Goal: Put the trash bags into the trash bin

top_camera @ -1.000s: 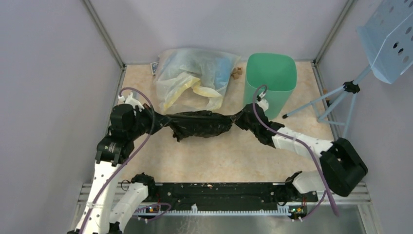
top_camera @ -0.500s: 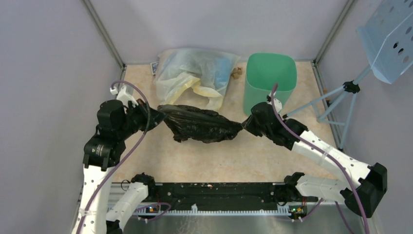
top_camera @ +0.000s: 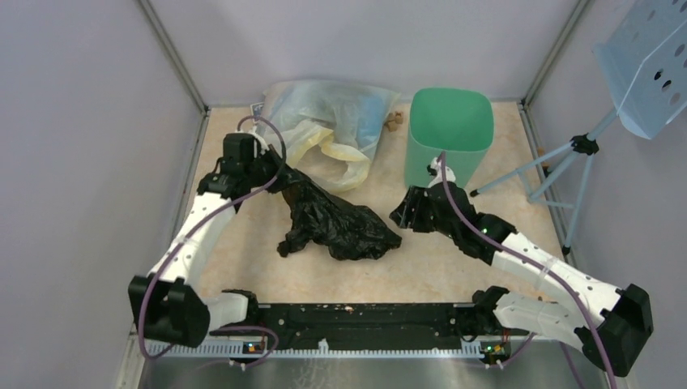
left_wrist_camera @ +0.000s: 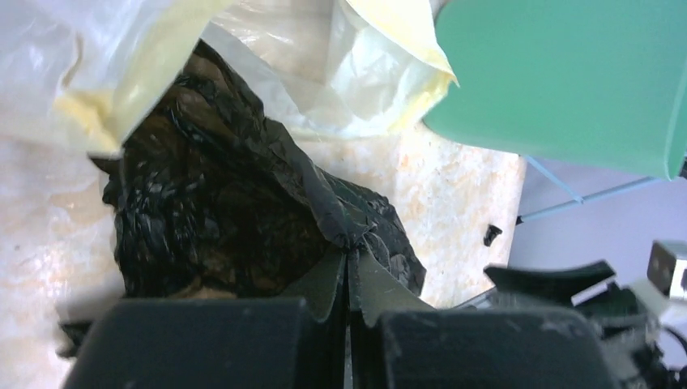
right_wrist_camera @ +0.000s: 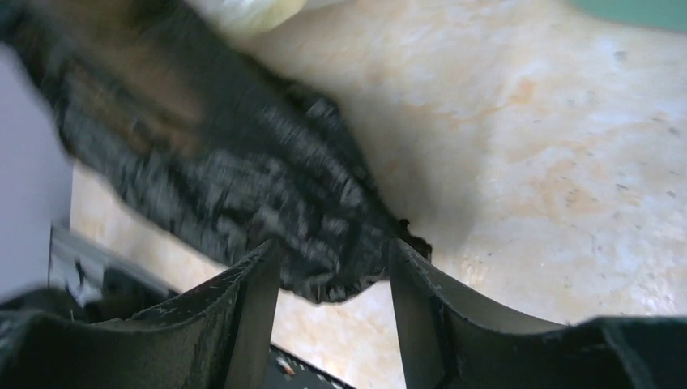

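The black bag (top_camera: 340, 227) is not yet in the green bin (top_camera: 450, 121): it sprawls on the tabletop (top_camera: 421, 267), one corner pinched in the left gripper (left_wrist_camera: 350, 267), while the right gripper (right_wrist_camera: 334, 259) is half-open and empty.

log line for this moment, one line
left gripper: shut on black bag | right gripper: open, empty | black bag: on table, outside green bin
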### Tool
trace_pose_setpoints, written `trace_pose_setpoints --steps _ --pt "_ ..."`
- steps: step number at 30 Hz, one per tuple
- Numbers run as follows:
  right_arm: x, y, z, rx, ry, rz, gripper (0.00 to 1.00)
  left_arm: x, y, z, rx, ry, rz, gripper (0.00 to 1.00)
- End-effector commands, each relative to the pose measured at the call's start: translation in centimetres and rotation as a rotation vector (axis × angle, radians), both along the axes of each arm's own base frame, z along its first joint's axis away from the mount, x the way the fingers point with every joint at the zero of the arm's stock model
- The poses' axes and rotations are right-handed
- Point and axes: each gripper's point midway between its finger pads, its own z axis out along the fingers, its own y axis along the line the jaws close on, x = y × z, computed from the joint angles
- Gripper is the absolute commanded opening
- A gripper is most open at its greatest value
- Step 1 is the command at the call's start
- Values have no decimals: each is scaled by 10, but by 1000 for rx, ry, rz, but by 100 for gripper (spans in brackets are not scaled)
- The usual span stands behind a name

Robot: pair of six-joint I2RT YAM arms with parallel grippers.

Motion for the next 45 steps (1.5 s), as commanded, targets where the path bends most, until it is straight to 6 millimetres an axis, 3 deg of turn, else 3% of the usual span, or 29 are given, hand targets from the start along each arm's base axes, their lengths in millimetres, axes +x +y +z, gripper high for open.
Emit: trace_pose_setpoints --steps 1,4,9,15,23,26,28,31,34,38,41,45 --pt "-32 35 22 87 -249 433 53 44 -8 0 -16 -80 -4 0" --pt "-56 42 8 79 -296 591 49 57 -11 -15 -7 -36 -17 0" --pt "-73 56 -15 -79 -346 683 49 72 -8 -38 28 9 12 0" --pt "-54 59 -39 -237 -374 640 51 80 -2 -58 58 42 45 0" --pt "-21 79 -46 -368 -442 628 64 85 -5 -74 58 76 33 0" --pt "-20 86 -58 -407 -418 658 58 87 -5 -79 63 86 37 0" --pt "-24 87 -69 -422 -389 674 44 90 -2 -82 76 88 49 0" --pt "-26 74 -76 -428 -343 609 1 94 3 -89 103 94 69 0" --pt "-29 54 -63 -397 -335 517 0 98 6 -100 120 112 84 0" --pt "-35 31 -28 -328 -358 440 0 101 7 -114 134 139 91 0" --pt "-33 2 -9 -321 -354 342 0 107 16 -122 163 158 113 0" --pt "-19 -45 2 -331 -298 124 0 112 28 -122 177 168 142 0"
